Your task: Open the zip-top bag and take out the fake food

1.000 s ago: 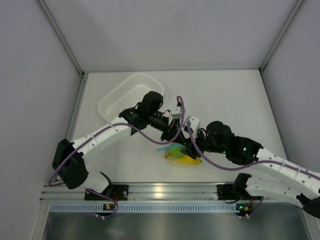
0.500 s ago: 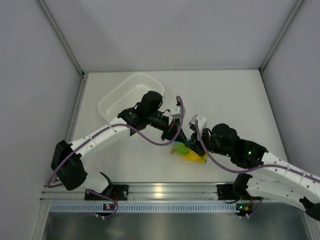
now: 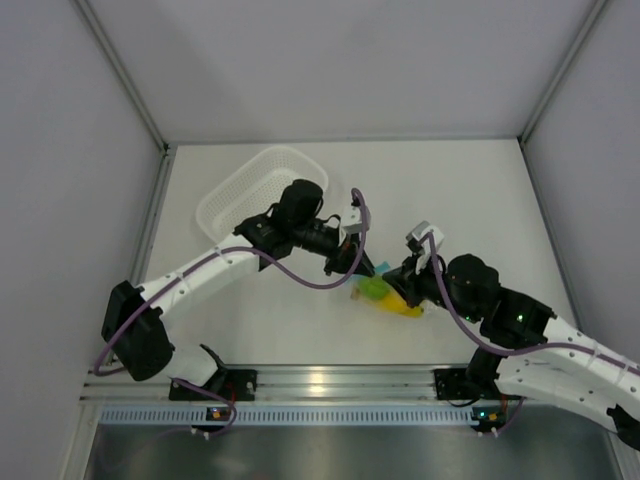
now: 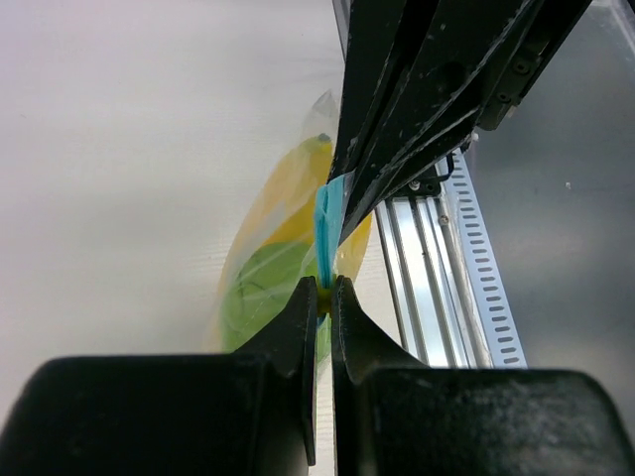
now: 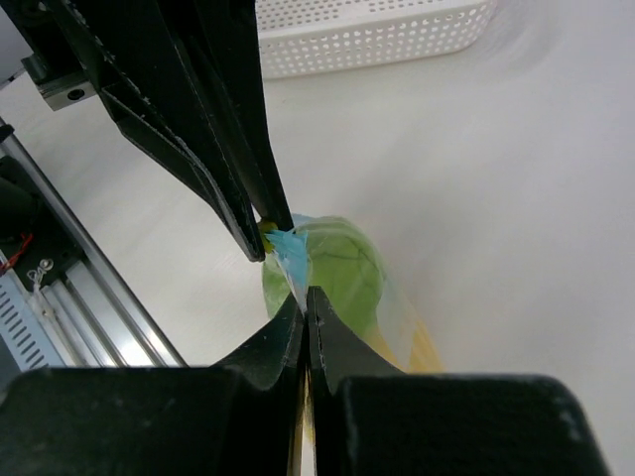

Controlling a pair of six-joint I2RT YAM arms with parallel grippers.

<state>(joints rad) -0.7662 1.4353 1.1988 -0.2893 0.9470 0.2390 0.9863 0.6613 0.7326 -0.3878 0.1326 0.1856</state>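
The small clear zip-top bag [image 3: 385, 296] is being held between the two grippers, near the front middle of the white table [image 3: 470, 190]. Its light blue zip strip [image 4: 325, 230] is being pinched from both sides. The left gripper [image 3: 358, 263] is clamped on one stretch of the strip, its two black fingers being pressed almost together in the left wrist view. The right gripper [image 3: 400, 278] is clamped on the strip just beside it, its fingers being pressed flat together in the right wrist view. The tips of the two grippers are being kept very close, nearly touching.

Inside the bag, a green ball-like fruit [image 5: 342, 268] is being carried just under the strip, with a yellow banana bunch [image 3: 406, 307] beside it, towards the right arm. A third fruit cannot be made out. Whether the bag's lower edge is being rested on the table cannot be told.

The left arm [image 3: 215, 265] is being stretched from its base at the near left, across to the right and down to the bag. The right arm [image 3: 545, 340] is being reached in low from the near right. A white perforated basket [image 3: 245, 190] is being left well apart, at the far left. A metal rail [image 3: 320, 380] is being shown along the near edge.
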